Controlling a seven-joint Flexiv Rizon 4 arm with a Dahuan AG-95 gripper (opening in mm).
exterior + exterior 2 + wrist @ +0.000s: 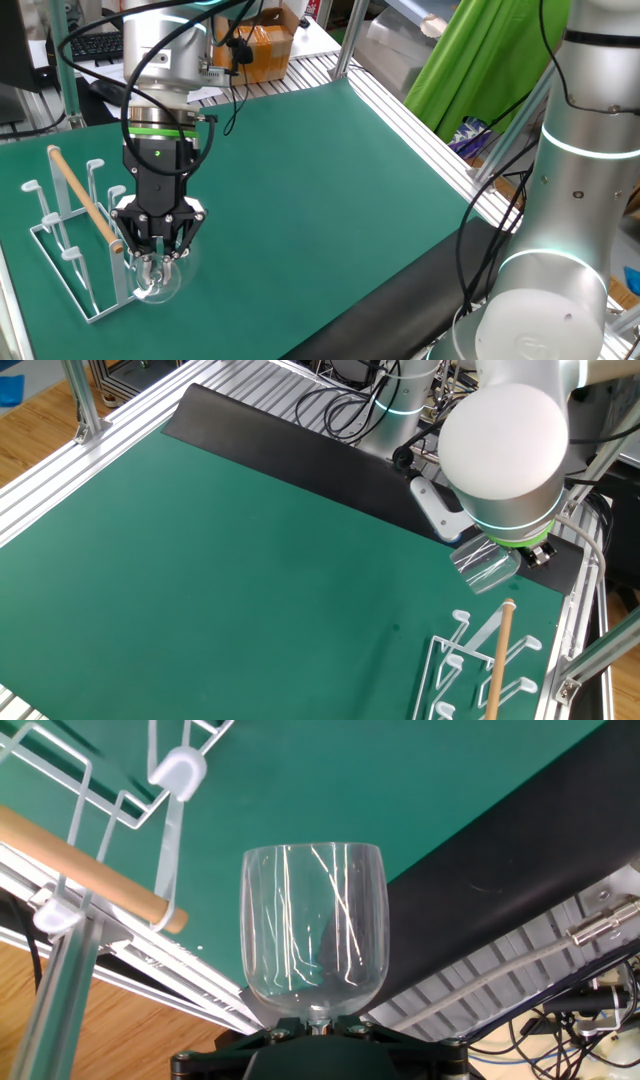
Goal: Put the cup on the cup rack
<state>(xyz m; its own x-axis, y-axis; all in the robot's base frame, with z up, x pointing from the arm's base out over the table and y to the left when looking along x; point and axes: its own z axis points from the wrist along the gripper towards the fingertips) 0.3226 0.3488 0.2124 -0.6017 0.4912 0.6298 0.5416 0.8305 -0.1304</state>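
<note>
The cup [314,930] is a clear glass goblet held by its stem, bowl pointing away from the hand and mouth down. My gripper [160,250] is shut on the stem, and the cup's bowl [157,281] hangs well above the mat beside the near right corner of the cup rack [70,240]. The rack is white wire with upright flat-tipped pegs and a slanted wooden rod [85,198]. In the other fixed view the cup [486,569] shows under the arm, just above the rack [485,670]. In the hand view a peg [178,775] and the rod [90,865] lie left of the cup.
The green mat [320,200] covers the table. A black strip [300,450] and an aluminium frame [420,120] border it. The arm's silver base [560,250] stands at the right. A cardboard box [265,45] and a keyboard [95,45] lie beyond the far edge.
</note>
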